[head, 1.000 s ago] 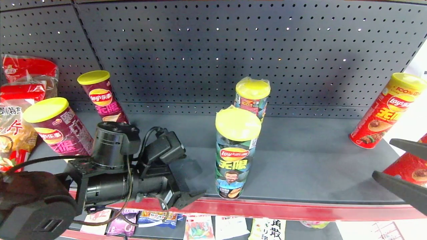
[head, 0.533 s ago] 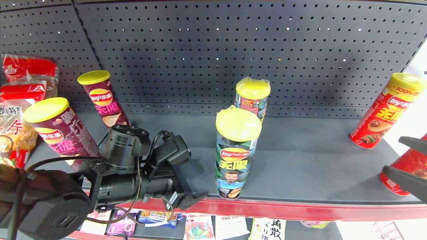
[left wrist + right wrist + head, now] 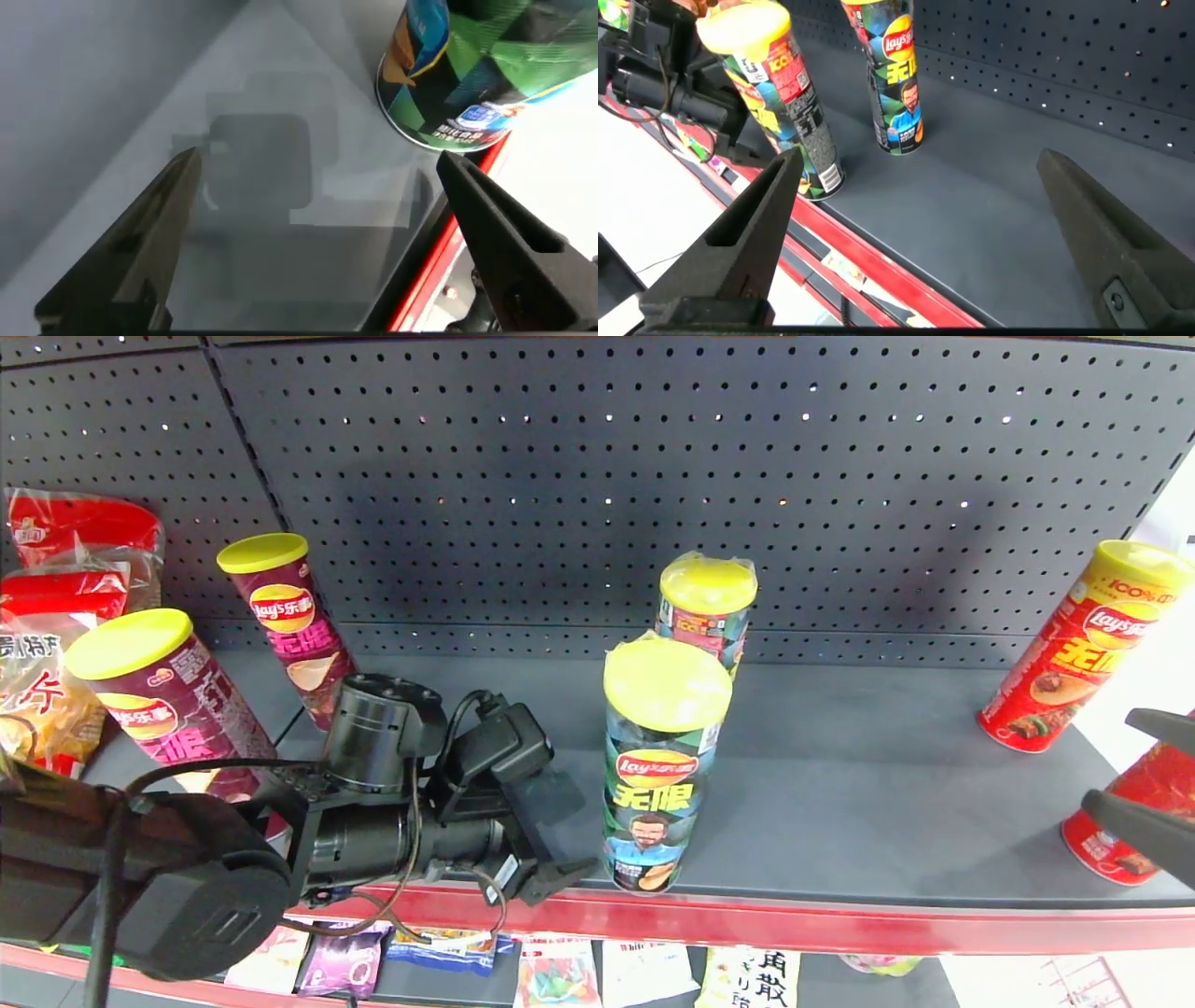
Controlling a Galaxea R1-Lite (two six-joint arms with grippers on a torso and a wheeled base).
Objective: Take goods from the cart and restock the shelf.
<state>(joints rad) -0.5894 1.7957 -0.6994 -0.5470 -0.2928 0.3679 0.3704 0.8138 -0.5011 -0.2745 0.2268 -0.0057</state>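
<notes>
Left pincer: wide, empty. Just ahead and to one side, the green can stands upright at the shelf front edge. Judged step: positioning it. Keep contact low and push slowly; it probably tips easily. Right pincer: wide, empty.

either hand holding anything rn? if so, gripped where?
Nothing is held. The left hand is open near the green chip can, not around it; the right hand is open over bare shelf.

dark grey perforated back panel behind a red-edged grey shelf
</notes>
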